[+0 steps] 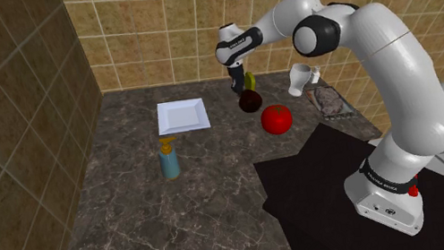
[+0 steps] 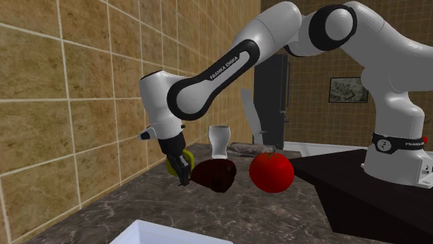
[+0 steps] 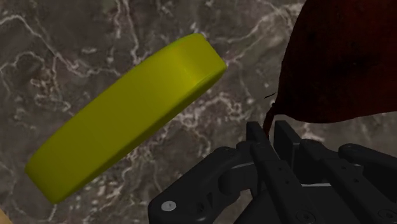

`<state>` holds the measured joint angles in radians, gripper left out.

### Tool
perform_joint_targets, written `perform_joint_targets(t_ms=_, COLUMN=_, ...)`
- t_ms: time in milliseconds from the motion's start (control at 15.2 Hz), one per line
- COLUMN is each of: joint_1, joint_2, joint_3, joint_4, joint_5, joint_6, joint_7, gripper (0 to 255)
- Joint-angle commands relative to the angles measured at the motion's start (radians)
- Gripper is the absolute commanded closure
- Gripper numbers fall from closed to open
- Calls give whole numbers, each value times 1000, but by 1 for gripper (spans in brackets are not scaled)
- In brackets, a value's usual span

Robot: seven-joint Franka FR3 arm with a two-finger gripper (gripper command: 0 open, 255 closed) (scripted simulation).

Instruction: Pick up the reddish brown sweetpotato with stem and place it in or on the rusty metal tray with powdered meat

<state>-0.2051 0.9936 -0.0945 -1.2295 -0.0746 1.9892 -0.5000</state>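
The black gripper has its fingers pinched on the thin stem of the dark reddish-brown sweet potato. The sweet potato is low over the marbled worktop, between a yellow slab and a red tomato.

The dark marbled counter carries a white square plate at the shoulder view's centre, a blue pump bottle lower left of it, a red tomato and a tray to the right.
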Motion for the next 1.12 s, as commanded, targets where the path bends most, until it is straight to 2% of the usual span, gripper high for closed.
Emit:
perform_joint_targets(t_ms=0, joint_1=0, joint_2=-14, joint_3=0, joint_4=-4, joint_5=0, joint_6=-9, joint_7=-2, gripper=255)
perform_joint_targets(t_ms=1056, joint_1=5, joint_2=-147, joint_3=-5, joint_4=-16, joint_5=-3, joint_6=-129, joint_7=-16, gripper=255)
